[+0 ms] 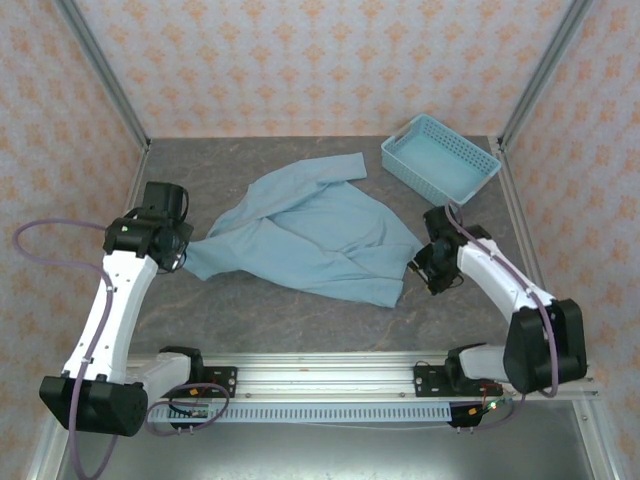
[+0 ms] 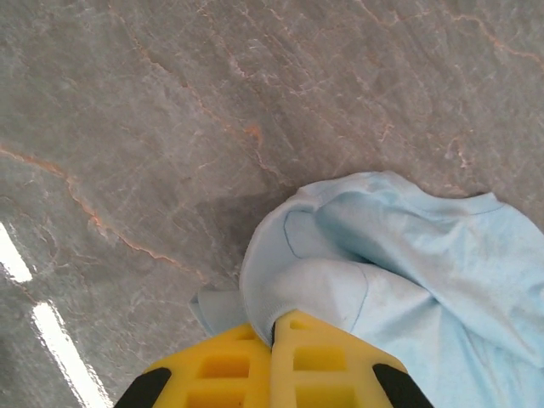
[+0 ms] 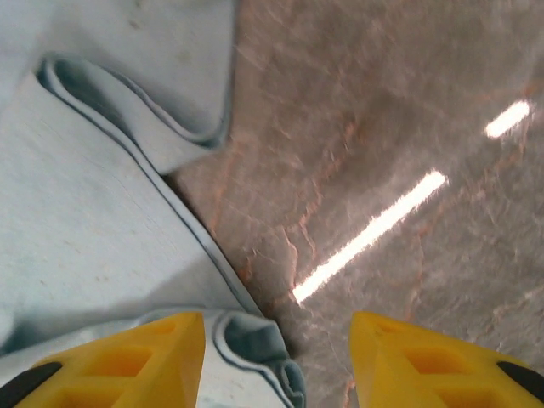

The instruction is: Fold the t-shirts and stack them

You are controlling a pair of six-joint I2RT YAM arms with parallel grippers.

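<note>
Step in hand: spreading the t-shirt (image 1: 320, 235) flat before the first fold. No fold is made yet and no stack is begun. The garment lies rumpled on the table (image 1: 300, 320), spanning the space between the two grippers, with one sleeve reaching away from both toward the far side. The left gripper (image 2: 274, 340) has its jaws clenched. A rounded lobe of cloth, probably a sleeve or hem corner, is pinched in the seam between them. The rest of the shirt runs ahead of these jaws and to one side, with bare table ahead on the other side. The right gripper (image 3: 276, 348) has its jaws released and partly open. A rolled, doubled-over hem lies just inside the finger on the shirt side, and bare table lies under the other finger and cloth across most of the gap. The basket (image 1: 440, 157) sits beyond the right gripper, apart from the cloth. Next move, as judged: shift the right jaws sideways until both fingers straddle the hem, close on it, then draw the two grippers apart to take out the creases. Risk: catching only one layer of the doubled hem.
</note>
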